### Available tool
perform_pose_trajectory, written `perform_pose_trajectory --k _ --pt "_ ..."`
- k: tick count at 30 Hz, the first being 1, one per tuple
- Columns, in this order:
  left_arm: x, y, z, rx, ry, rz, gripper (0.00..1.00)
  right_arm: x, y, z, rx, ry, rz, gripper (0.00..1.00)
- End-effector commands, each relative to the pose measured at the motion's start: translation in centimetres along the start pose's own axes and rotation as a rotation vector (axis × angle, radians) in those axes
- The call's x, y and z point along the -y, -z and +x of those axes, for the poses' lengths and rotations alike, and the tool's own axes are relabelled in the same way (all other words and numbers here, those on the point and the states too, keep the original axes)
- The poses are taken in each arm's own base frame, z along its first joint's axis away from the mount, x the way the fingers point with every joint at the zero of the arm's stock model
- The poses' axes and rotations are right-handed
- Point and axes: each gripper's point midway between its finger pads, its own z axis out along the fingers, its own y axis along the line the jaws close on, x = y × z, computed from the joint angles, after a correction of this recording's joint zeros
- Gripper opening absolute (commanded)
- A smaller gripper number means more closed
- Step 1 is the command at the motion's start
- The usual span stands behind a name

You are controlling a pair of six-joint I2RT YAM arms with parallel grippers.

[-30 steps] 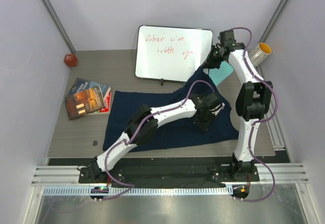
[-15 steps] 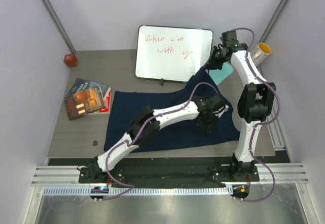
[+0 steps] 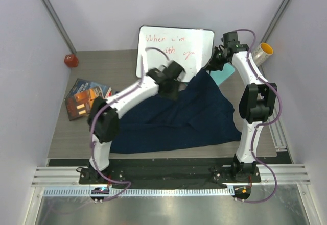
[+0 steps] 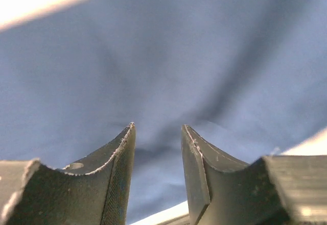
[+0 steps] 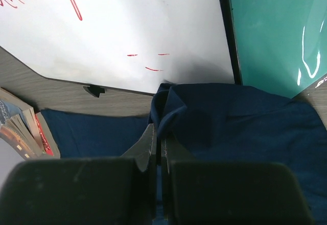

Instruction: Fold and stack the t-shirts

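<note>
Obs: right gripper (image 5: 157,133) clamps the far-right corner of the soft dark navy-blue fabric t-shirt (image 3: 173,123). The left gripper (image 4: 158,127) hangs part-open and empty over its far edge.

Take that edge level with the right, then carry both nearwards evenly.

Shirt lies centred on the grey wood-grain table (image 3: 76,133), long axis left to right, pinched corner pointing far.

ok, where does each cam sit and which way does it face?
Top external: above and behind the bases, looking down on the table; left arm and right arm show.
Left wrist: on the left arm, close over the t-shirt; left gripper open at bottom.
Right wrist: on the right arm, facing the whiteboard and teal board; right gripper shut on a t-shirt fold.
Shared: all see the t-shirt; top and right wrist share the whiteboard.
</note>
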Motion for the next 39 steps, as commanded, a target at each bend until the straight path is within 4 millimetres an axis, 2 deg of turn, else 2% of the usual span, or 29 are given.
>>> perform_pose_trajectory --k 1,2,3,5,6,8,9,11,12,15,16,17,20,24,34,39 --pt "-13.6 2.4 -2.0 0.069 0.273 -0.288 0.42 -2.2 3.5 -1.2 0.071 0.026 -0.062 0.01" --pt "-15.2 2.6 -2.1 0.070 0.294 -0.326 0.43 -2.2 3.5 -1.2 0.071 0.025 -0.062 0.01" --pt "-18.1 2.7 -2.0 0.065 0.336 -0.378 0.44 -2.3 3.6 -1.1 0.069 0.025 -0.065 0.01" --pt "-20.5 2.1 -1.7 0.043 0.374 -0.410 0.44 -2.4 3.7 -1.1 0.071 0.022 -0.070 0.01" --pt "-22.5 2.0 -1.5 0.033 0.425 -0.429 0.44 -2.4 3.8 -1.1 0.069 0.019 -0.071 0.01" --pt "-24.3 0.6 -0.5 -0.015 0.474 -0.439 0.44 -2.5 3.9 -1.1 0.070 0.018 -0.073 0.01" --pt "-26.1 0.3 -0.2 -0.020 0.522 -0.451 0.44 -2.3 3.9 -0.9 0.066 0.017 -0.071 0.01" --pt "-27.3 -0.8 0.8 -0.052 0.558 -0.443 0.44 -2.2 4.0 -0.8 0.067 0.019 -0.066 0.01" --pt "-28.9 -1.5 1.3 -0.066 0.588 -0.456 0.44 -2.2 4.1 -0.6 0.066 0.021 -0.065 0.01" --pt "-31.7 -3.0 3.0 -0.119 0.657 -0.463 0.44 -1.9 4.2 -0.1 0.059 0.019 -0.057 0.01" --pt "-32.0 -3.3 3.3 -0.129 0.673 -0.452 0.44 -1.8 4.2 0.1 0.056 0.018 -0.056 0.01" --pt "-33.3 -3.3 3.6 -0.133 0.696 -0.465 0.45 -1.6 4.1 0.3 0.051 0.017 -0.051 0.01" --pt "-34.9 -3.4 4.2 -0.148 0.701 -0.488 0.45 -1.3 4.2 0.6 0.046 0.014 -0.043 0.01" --pt "-36.0 -3.3 3.8 -0.143 0.679 -0.505 0.45 -1.1 3.9 1.1 0.029 0.011 -0.042 0.01" --pt "-35.9 -4.0 2.9 -0.138 0.673 -0.472 0.45 -0.8 3.2 1.1 0.012 0.010 -0.034 0.01" --pt "-35.8 -5.5 4.4 -0.194 0.679 -0.474 0.45 -0.8 2.9 0.8 0.009 0.016 -0.030 0.01"
